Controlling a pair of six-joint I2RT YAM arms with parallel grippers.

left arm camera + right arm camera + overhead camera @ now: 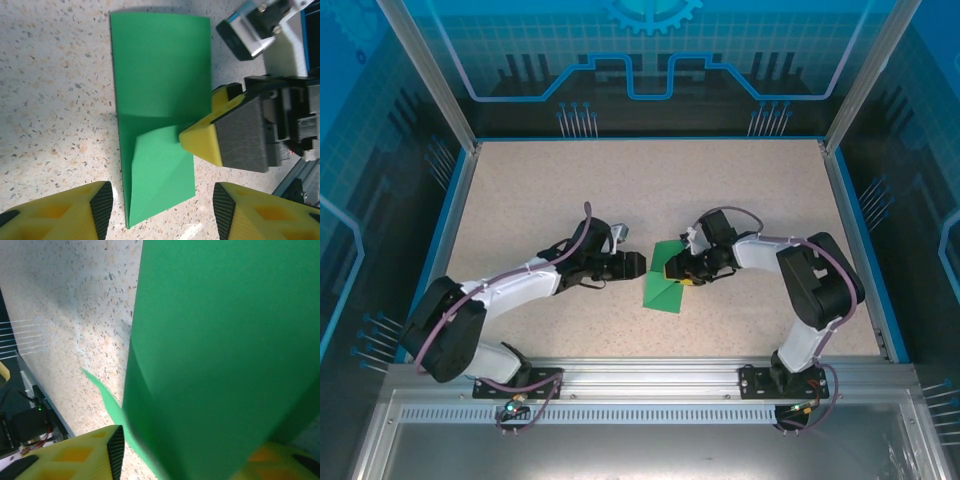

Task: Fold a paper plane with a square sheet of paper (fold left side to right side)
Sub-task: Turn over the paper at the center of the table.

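Two hands meet over the green sheet of paper (665, 285), which lies on the speckled bench (520, 190) about midway between the left and right edges and closer to the near edge than to the far one. From above I see it as a small creased shape, no longer a flat square. The left hand (638, 263) points at it from the left edge's side, the right hand (682, 275) from the right edge's side, and the two are close together with the paper between them. On the left wrist camera the paper is a folded strip running away from me, flat on the bench at its far end, with a flap raised off the bench at the nearer end. My left hand is released: its two yellow fingers (75, 210) stand wide apart on either side of the strip's near end, and nothing is pinched between them. The same camera shows one yellow finger (202, 142) of the right hand at the strip's right edge, where the raised flap comes up to meet it. On the right wrist camera the green paper sits very close to the lens and runs down between that hand's fingers, hiding most of one of them. Those fingers are apart, so I read the right hand as unclenched around the paper; I cannot tell whether either pad touches it.
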